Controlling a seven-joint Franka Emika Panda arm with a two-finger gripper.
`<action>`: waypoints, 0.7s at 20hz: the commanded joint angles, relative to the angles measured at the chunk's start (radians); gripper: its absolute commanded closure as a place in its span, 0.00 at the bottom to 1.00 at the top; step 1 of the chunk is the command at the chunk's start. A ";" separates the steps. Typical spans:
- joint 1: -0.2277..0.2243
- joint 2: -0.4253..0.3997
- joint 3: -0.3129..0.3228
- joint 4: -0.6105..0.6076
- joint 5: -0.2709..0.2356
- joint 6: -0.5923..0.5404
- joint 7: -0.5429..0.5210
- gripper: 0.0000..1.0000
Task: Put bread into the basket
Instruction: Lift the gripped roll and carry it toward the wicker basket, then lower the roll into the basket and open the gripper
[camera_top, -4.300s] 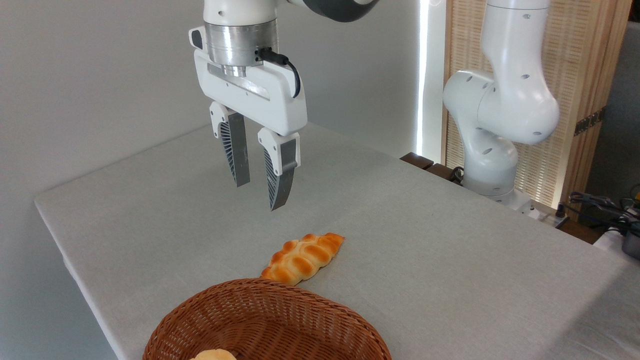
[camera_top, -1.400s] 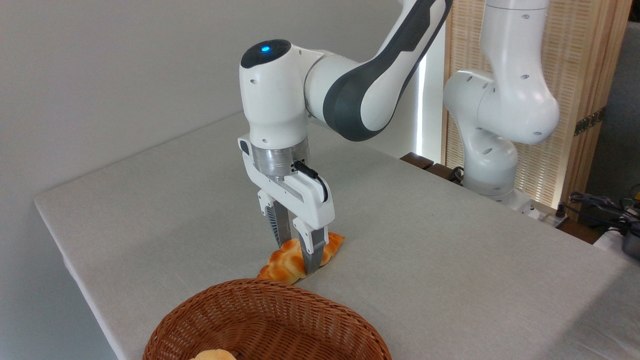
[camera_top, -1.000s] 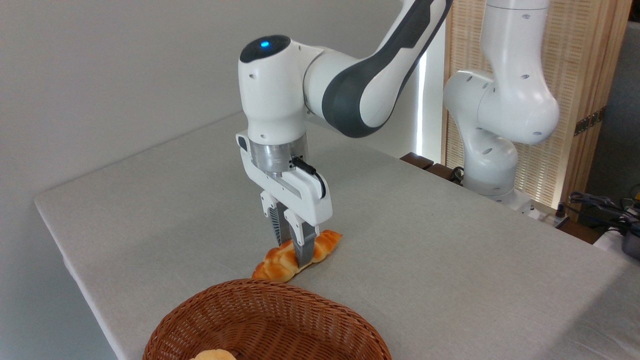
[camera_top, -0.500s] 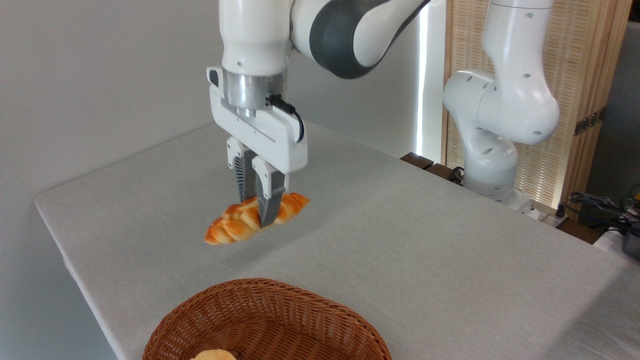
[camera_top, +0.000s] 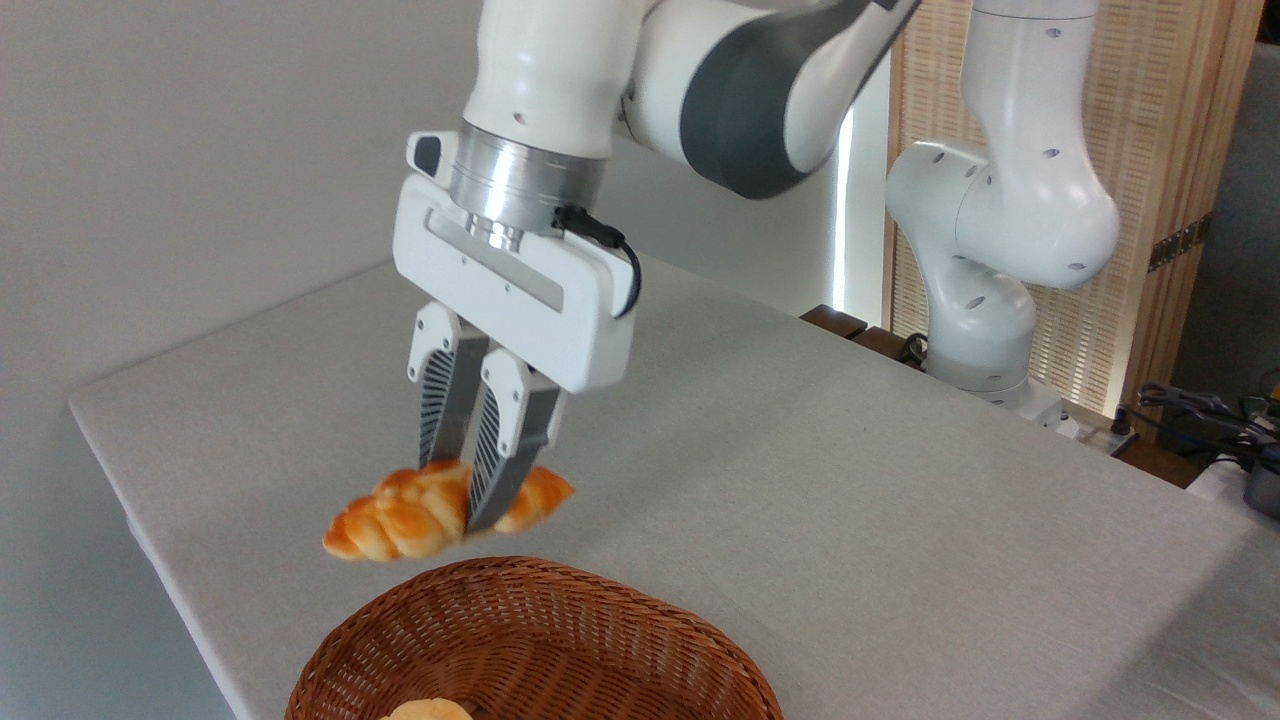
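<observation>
The basket (camera_top: 530, 640) runs off the bottom edge, so its near half is lost, and only the top of a pale bun (camera_top: 425, 711) inside shows. The hand's (camera_top: 460, 500) front finger (camera_top: 500, 450) covers the bread's (camera_top: 400, 515) middle.

One raised camera faces table (camera_top: 900, 560) and arm (camera_top: 760, 90)

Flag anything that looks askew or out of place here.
Nothing is spilled or damaged. The bread hangs tilted in the end effector, its left end lower, gripped right of its middle. It is in the air above the basket rim's far edge. A pale bun already lies in the basket.
</observation>
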 joint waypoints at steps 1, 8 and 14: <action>-0.006 0.026 0.029 0.011 0.003 0.022 0.042 0.00; -0.007 0.035 0.027 0.012 0.004 0.022 0.040 0.00; -0.007 0.038 0.021 0.012 0.004 0.022 0.037 0.00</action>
